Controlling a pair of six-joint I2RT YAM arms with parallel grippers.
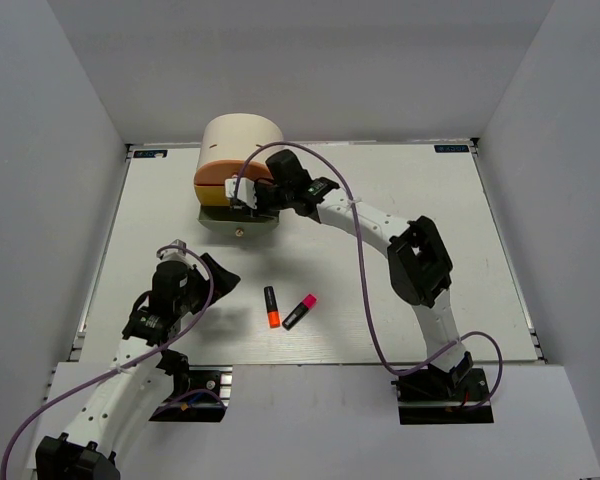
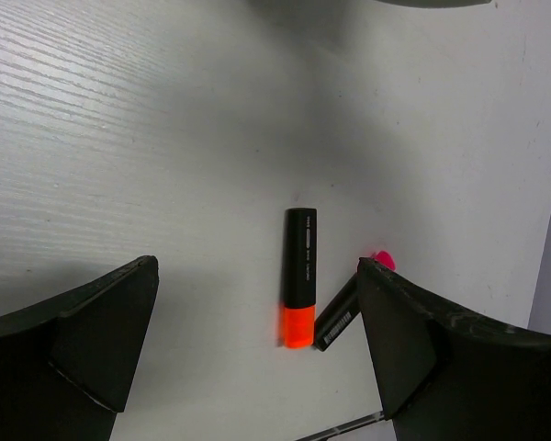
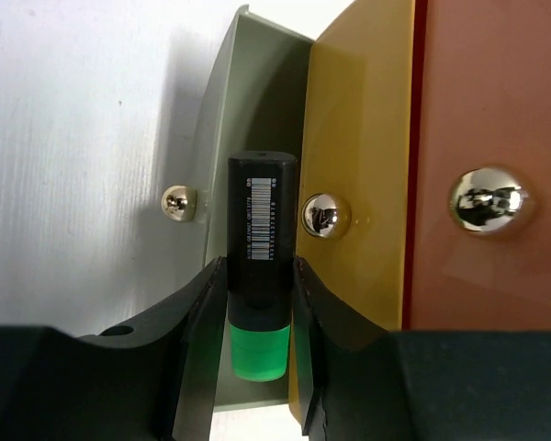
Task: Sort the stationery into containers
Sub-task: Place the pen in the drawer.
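My right gripper [image 3: 259, 276] is shut on a black highlighter with a green cap [image 3: 262, 211]. It holds it over the pulled-out grey-green bottom drawer [image 3: 248, 110] of the cream cabinet [image 1: 242, 145], next to the yellow drawer front [image 3: 358, 184] and the orange drawer front [image 3: 496, 138]. In the top view that gripper [image 1: 248, 193] is at the cabinet's front. An orange-capped highlighter [image 1: 271, 306] and a pink-capped one [image 1: 299, 312] lie side by side on the table. My left gripper [image 1: 220, 272] is open and empty above the table, with both [image 2: 300, 276] [image 2: 342, 314] ahead of it.
Each drawer has a small round metal knob [image 3: 326, 216]. The white table [image 1: 430, 200] is walled in by grey panels. The right arm's elbow [image 1: 420, 262] stands over the table's right half.
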